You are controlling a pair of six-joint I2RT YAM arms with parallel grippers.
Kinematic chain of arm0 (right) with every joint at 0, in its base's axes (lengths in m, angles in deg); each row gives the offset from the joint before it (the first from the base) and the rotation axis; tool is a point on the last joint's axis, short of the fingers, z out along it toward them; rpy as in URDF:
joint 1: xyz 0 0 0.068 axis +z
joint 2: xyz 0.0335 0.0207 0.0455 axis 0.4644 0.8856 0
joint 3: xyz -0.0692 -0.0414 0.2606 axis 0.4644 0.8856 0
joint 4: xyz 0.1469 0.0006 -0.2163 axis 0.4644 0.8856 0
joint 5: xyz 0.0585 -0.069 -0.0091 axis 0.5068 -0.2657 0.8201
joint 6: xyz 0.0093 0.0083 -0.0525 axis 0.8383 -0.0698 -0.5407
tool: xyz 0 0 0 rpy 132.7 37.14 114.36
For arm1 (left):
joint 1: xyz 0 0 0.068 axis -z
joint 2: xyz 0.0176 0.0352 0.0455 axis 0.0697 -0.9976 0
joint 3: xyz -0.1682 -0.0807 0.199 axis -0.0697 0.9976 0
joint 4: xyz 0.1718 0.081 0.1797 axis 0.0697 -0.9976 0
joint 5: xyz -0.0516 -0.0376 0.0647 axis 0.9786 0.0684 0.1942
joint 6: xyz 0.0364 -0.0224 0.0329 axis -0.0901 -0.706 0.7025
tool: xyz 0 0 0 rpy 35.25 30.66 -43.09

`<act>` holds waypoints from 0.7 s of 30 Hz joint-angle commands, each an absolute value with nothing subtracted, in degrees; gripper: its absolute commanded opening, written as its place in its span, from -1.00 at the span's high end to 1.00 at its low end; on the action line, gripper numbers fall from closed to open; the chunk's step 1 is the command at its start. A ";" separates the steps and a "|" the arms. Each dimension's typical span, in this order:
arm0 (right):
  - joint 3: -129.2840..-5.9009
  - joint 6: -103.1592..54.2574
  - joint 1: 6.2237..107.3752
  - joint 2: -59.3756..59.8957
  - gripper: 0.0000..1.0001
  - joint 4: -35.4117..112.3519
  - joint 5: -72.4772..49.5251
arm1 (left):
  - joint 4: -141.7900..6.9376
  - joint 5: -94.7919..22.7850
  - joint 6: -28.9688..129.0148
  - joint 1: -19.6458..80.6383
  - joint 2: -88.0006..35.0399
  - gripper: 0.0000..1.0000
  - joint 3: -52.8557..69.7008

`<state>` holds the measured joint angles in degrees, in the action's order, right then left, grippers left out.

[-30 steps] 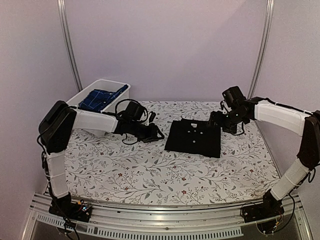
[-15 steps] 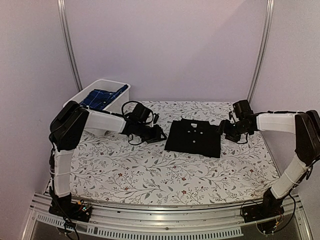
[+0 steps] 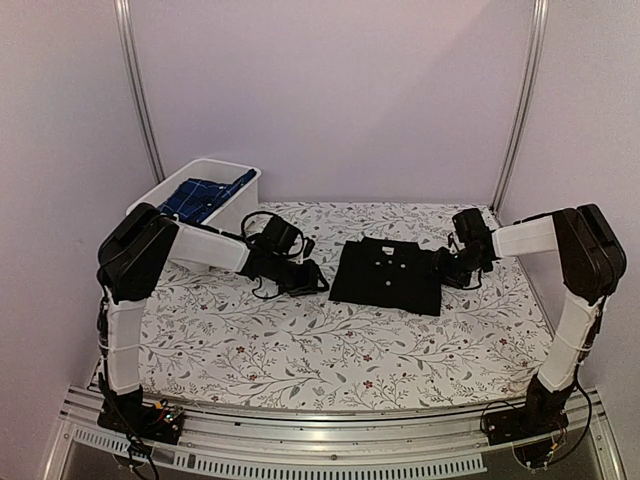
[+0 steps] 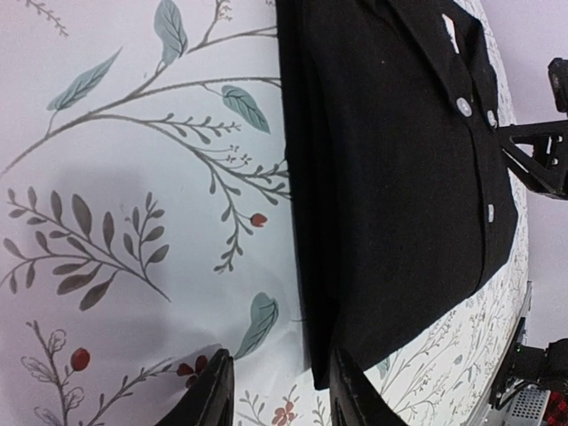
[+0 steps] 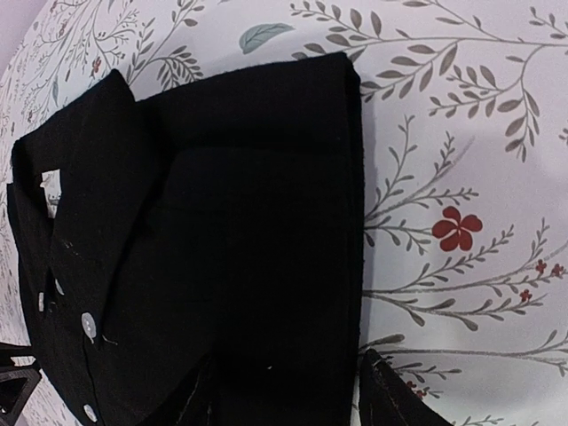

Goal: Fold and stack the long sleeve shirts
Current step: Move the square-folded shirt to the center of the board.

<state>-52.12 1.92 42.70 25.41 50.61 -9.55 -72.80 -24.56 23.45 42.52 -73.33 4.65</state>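
The black shirt (image 3: 388, 273) lies folded into a neat rectangle on the desk (image 3: 300, 350), toward the middle of the far edge, with its collar away from the arms and its pale buttons (image 4: 462, 106) facing up. The left gripper (image 3: 312, 278) sits low just beside the shirt's left edge. In its wrist view the 2 fingers (image 4: 213, 392) stand apart at a moderate gap, and the shirt's near left corner is close to one of them. The right gripper (image 3: 443, 266) is at the shirt's right edge, its jaws also spread, with the folded edge between them — whether they touch cloth I cannot tell. The plaid shirt (image 3: 205, 196) is bunched in the white tub (image 3: 225, 163) at the far left corner.
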 commanded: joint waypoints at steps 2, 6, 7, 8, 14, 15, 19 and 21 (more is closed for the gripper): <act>-52.25 1.94 42.85 28.95 0.07 50.63 -9.58 | -71.40 -23.80 23.66 42.94 -69.88 0.28 5.88; -52.69 1.79 44.31 30.92 0.41 51.59 -10.89 | -71.18 -23.79 23.74 42.99 -69.47 0.27 6.32; -52.65 1.71 44.50 31.18 0.54 52.26 -11.20 | -71.22 -23.79 23.80 42.99 -69.46 0.27 6.23; -52.36 1.70 44.50 31.38 0.68 52.67 -11.59 | -71.36 -23.64 24.00 42.94 -69.47 0.27 6.17; -48.66 -0.11 44.15 26.86 0.91 56.68 -15.79 | -71.94 -22.54 24.78 42.94 -68.63 0.27 6.61; -47.90 -0.39 43.52 25.86 0.92 57.53 -16.04 | -72.05 -22.36 24.86 42.96 -68.33 0.28 6.74; -42.86 -0.59 41.72 20.44 0.93 59.85 -16.44 | -72.58 -21.63 25.24 43.11 -66.64 0.28 7.23; -39.94 -0.38 40.31 16.71 0.91 60.59 -16.64 | -72.84 -21.45 25.40 43.19 -65.76 0.28 7.52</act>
